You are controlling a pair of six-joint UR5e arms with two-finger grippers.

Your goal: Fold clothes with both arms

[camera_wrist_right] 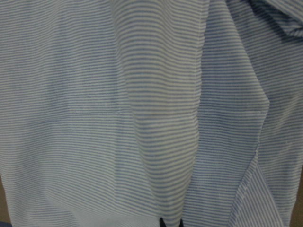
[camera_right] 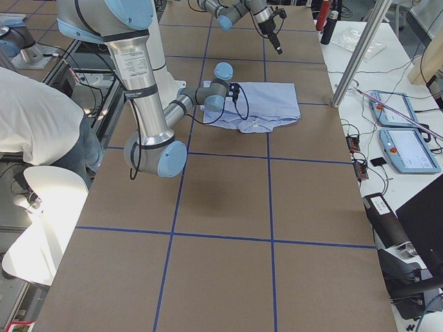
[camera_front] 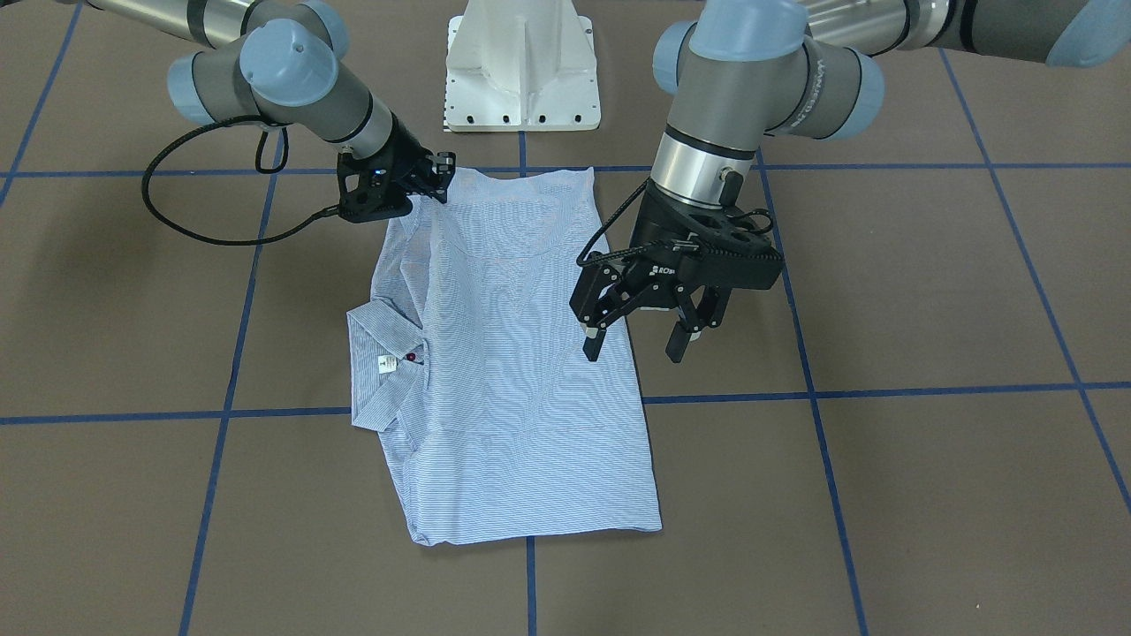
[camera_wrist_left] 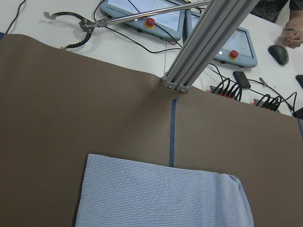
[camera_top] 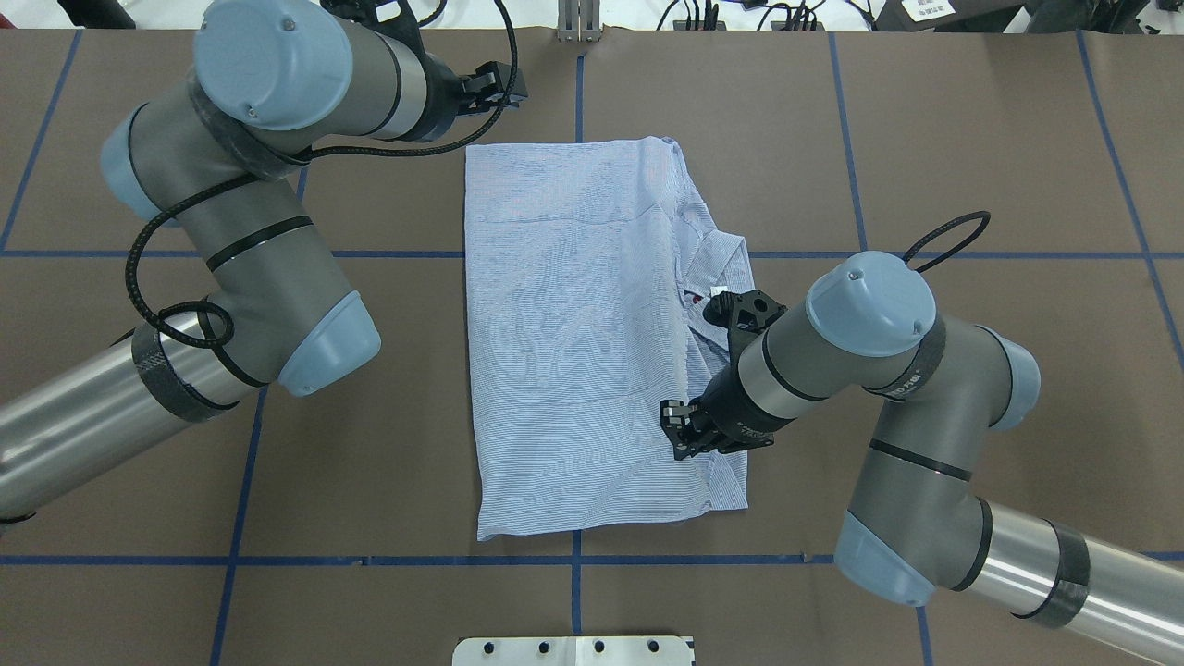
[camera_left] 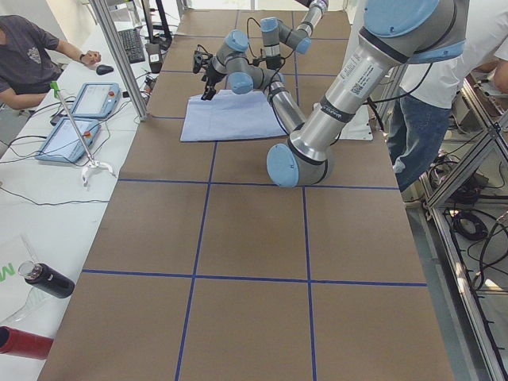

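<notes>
Shirt (camera_front: 521, 371) lies flat in the middle of the counter (camera_front: 928, 495), already folded to a long rectangle. Sleeves are tucked out of sight and the collar (camera_front: 382, 371) pokes out on the robot's right side. Right tool (camera_front: 439, 181) sits low at the shirt corner nearest the robot. Its fingers are close together with a ridge of cloth running into them in the wrist view, so it looks clenched on the shirt. Left tool (camera_front: 633, 351) hangs released above the opposite long edge, holding nothing. Judgement: side folds done; a cross fold to shorten the rectangle is probably left, and the collar side is untidy.
</notes>
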